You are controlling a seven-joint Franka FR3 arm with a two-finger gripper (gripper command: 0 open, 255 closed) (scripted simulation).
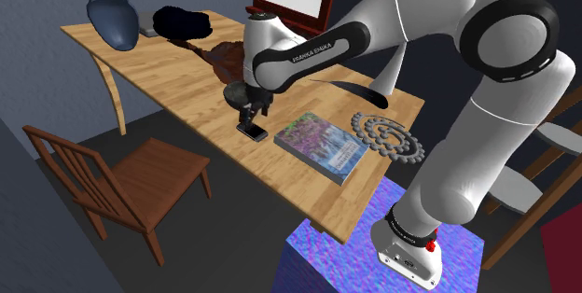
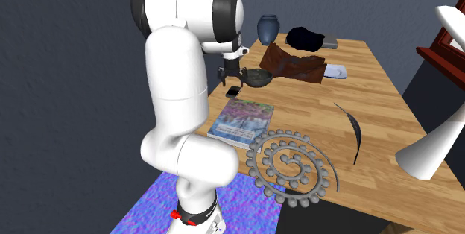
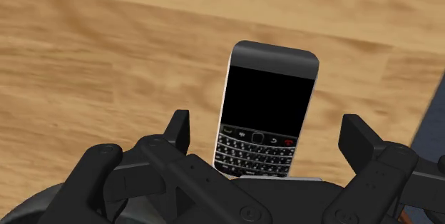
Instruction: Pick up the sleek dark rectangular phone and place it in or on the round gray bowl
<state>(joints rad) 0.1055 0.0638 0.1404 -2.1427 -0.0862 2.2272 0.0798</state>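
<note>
Phone [image 3: 267, 108] lies flat, screen up, on wooden table [image 1: 177, 76], near the front edge and just beside the book [image 1: 322, 146] corner. Gripper [image 3: 267, 135] hangs directly over it, released: fingers [image 3: 178, 130] stand apart on either side of the phone's keypad end, with table showing in the gap on each side, no contact seen. Phone not grasped. In the second exterior view the dark bowl [image 2: 258, 77] sits on the table near the phone [image 2: 233, 91], just beyond the gripper [image 2: 229, 74].
</note>
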